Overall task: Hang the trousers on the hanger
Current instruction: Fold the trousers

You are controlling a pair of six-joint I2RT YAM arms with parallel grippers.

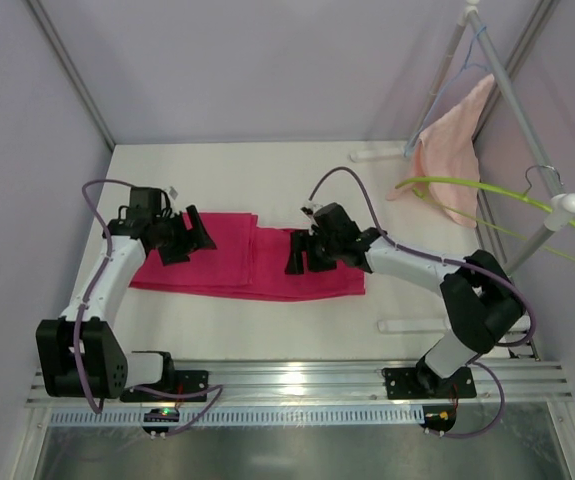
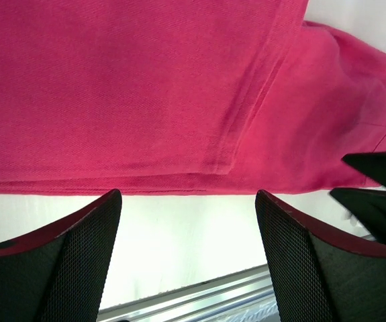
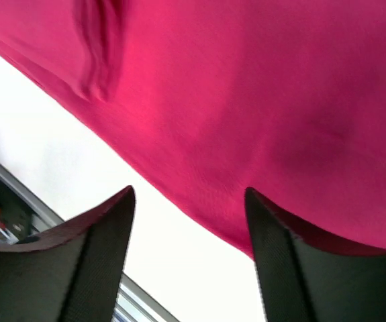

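Note:
The magenta trousers [image 1: 247, 262] lie folded flat across the middle of the white table. My left gripper [image 1: 189, 240] hovers over their left part, open, with nothing between its fingers. In the left wrist view its jaws [image 2: 187, 201] stand wide over bare table, just off the near edge of the trousers [image 2: 146, 87]. My right gripper [image 1: 305, 255] hangs over the right half, also open. In the right wrist view it [image 3: 190, 194] frames the near edge of the trousers [image 3: 246, 80] without holding them. The lime-green hanger [image 1: 467, 185] hangs from the rack at the right.
A pale pink towel [image 1: 452, 140] hangs on a light-blue wire hanger [image 1: 467, 60] from the slanted rack pole [image 1: 527, 130] at the back right. White tubes [image 1: 412, 325] of the rack's base lie on the table. A metal rail [image 1: 297, 380] runs along the near edge.

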